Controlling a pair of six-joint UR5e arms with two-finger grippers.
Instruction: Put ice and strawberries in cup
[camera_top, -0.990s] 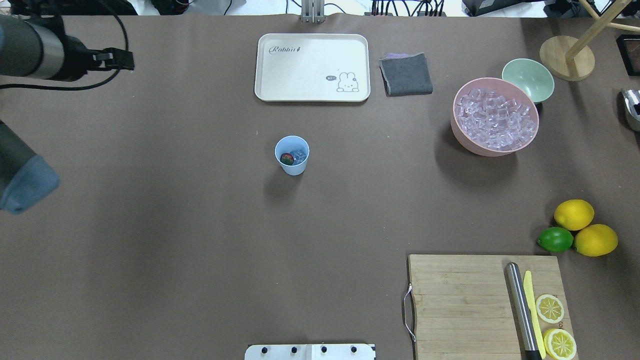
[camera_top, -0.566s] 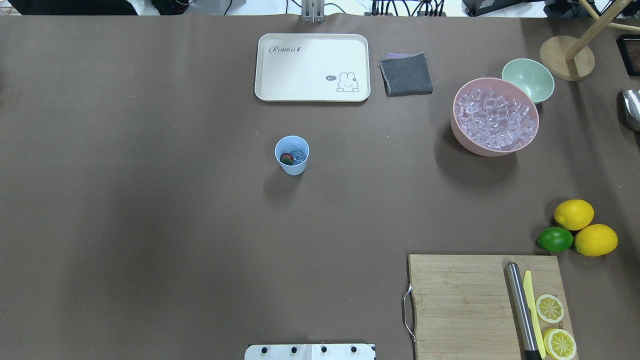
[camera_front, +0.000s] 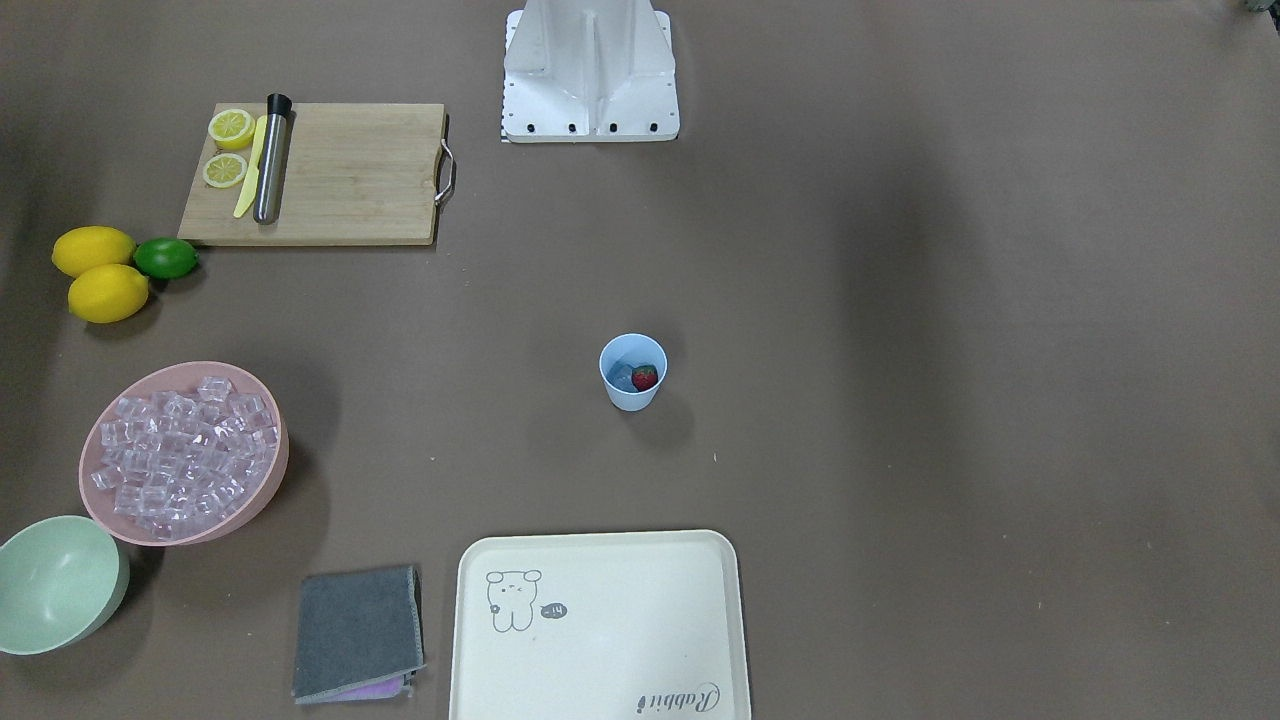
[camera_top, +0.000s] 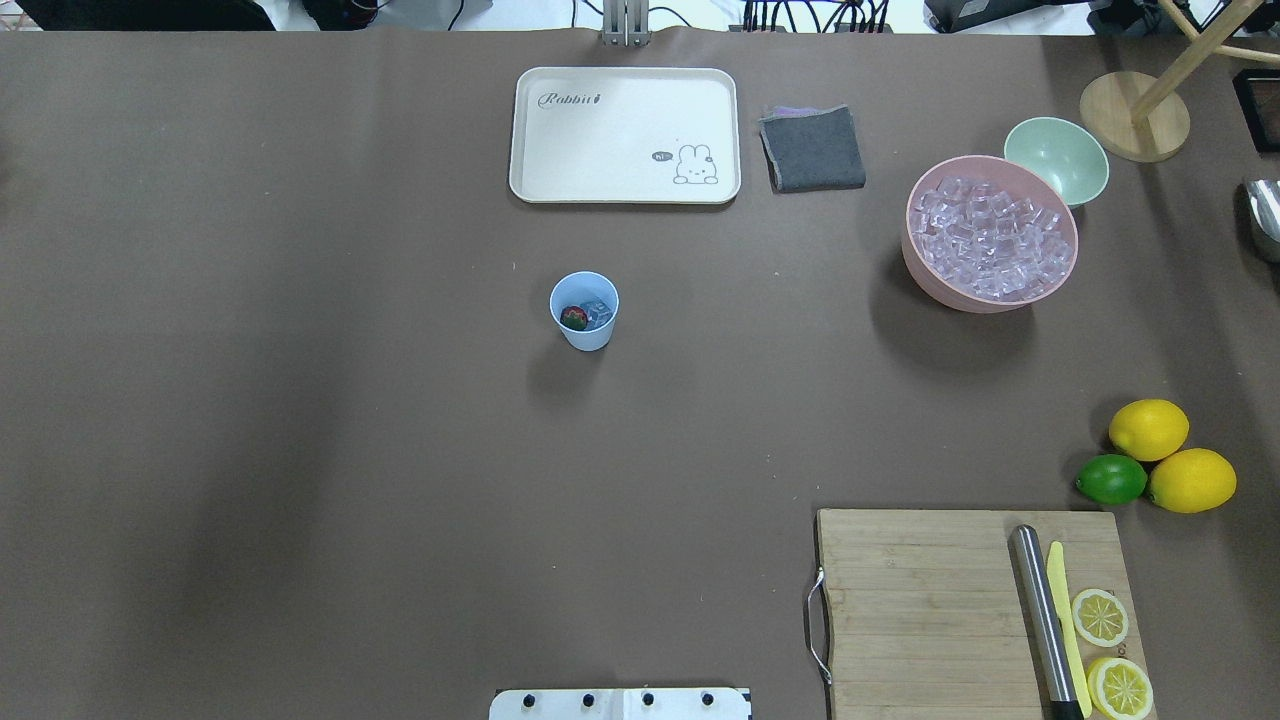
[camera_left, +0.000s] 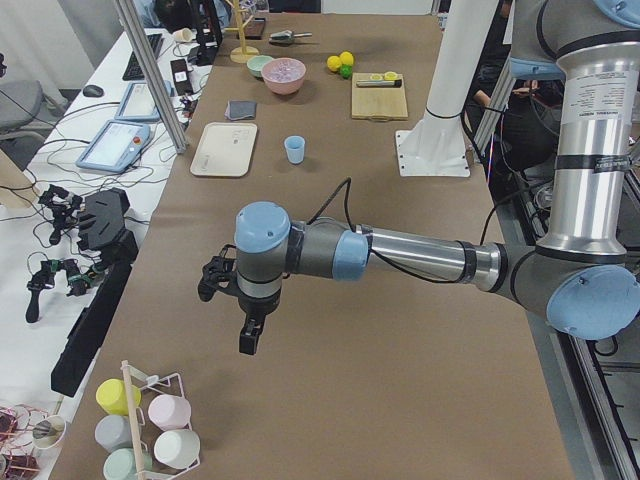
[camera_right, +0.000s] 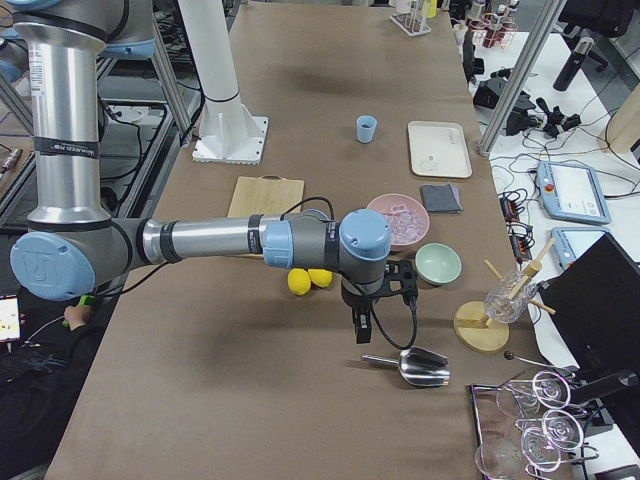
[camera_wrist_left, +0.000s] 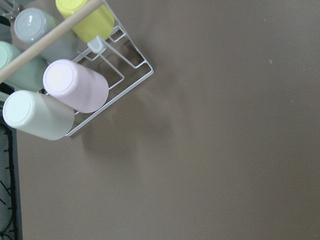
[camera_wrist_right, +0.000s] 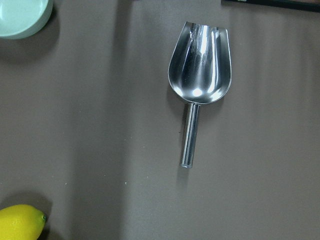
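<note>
The light-blue cup (camera_top: 584, 311) stands upright mid-table, also in the front view (camera_front: 632, 373). Inside it lie a small red strawberry (camera_top: 573, 318) (camera_front: 645, 377) and some clear ice (camera_top: 598, 312). More ice (camera_top: 990, 237) fills the pink bowl (camera_top: 935, 285) at the right. My left gripper (camera_left: 245, 335) hangs over the table far out at the left end, well away from the cup; I cannot tell if it is open or shut. My right gripper (camera_right: 362, 330) hangs at the right end above a metal scoop (camera_wrist_right: 200, 65); I cannot tell its state either.
A pale-green bowl (camera_top: 1056, 160) sits behind the pink bowl. A cream tray (camera_top: 625, 135) and grey cloth (camera_top: 812, 148) lie at the back. A cutting board (camera_top: 920, 600) with a muddler, two lemons and a lime (camera_top: 1110, 479) are front right. A cup rack (camera_wrist_left: 75, 90) stands below the left wrist.
The left arm, seen at the overhead view's left edge one second ago, has moved out of that view. The cup and its contents have not moved.
</note>
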